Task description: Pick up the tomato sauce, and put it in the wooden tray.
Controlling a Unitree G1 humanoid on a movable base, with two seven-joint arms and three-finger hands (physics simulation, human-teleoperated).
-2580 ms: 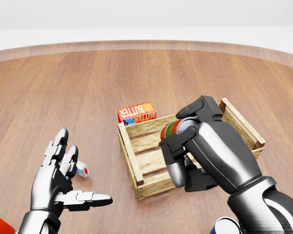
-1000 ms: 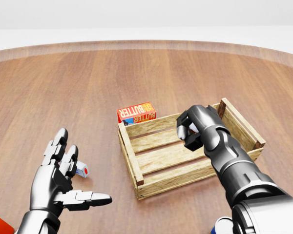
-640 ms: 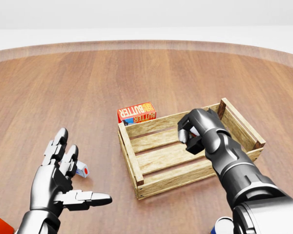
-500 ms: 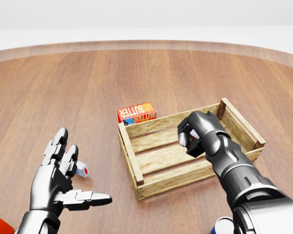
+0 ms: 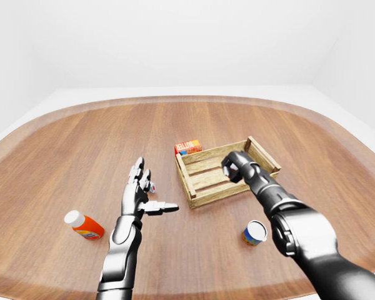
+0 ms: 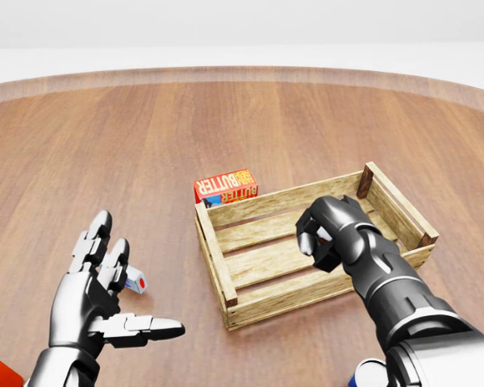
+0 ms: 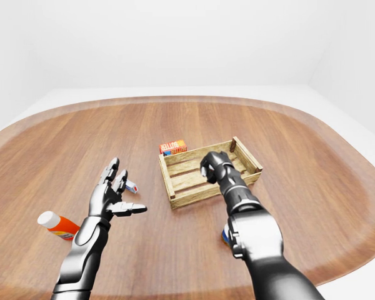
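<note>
While the right hand point(image 6: 327, 234) curls shut over the wooden tray point(image 6: 226, 278), its contents hidden, the left hand point(image 6: 105, 302) hovers open and empty above the tabletop point(image 6: 145, 137), out of the way.

The red butter box point(image 6: 226, 186), lying just beside the wooden tray point(image 6: 214, 246) on the worktop point(image 6: 145, 129), is showing the word "BUTTER" in white capitals. No other lettering is reading clearly on anything else.

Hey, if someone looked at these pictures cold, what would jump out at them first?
Probably the slatted wooden tray mid-table, with the robot's right hand curled over its inside. Next, the left hand spread open at the head view's lower left, and the red-and-orange butter box just beyond the tray.
</note>
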